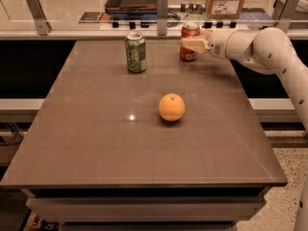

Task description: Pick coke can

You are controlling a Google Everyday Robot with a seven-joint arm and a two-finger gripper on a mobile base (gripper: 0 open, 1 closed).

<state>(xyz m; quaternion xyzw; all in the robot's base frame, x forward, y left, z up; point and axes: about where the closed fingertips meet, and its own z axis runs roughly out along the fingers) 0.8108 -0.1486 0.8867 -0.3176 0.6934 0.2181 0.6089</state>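
Coke can [189, 34], the red-orange aluminium drink can w/ silver top, stands upright at the far right of the brown flat-topped table [96, 143], near the back edge. Long axis vertical.

Gripper [192, 44], cream-coloured 2-finger claw on the white jointed arm [260, 47], sits level w/ the can's mid-height. It comes in from the right, arm roughly horizontal. A cream part of the claw crosses the can's front, so claw and can overlap in this view; they look to be touching or v. close. Can't tell whether the claw is just spread around the can or already pinching it.

Key relation: can lies right at the claw tip, on its left (camera-wise), not beyond reach. Judging by that, the next move is prob. a straight lift. No sideways travel looks needed.

Count:
- 1 red-orange can
- 1 green aluminium drink can [135, 52], upright, well apart to the left on the same far strip
- 1 round orange fruit [172, 107], mid-table, nearer the camera
- 1 arm, 1 claw
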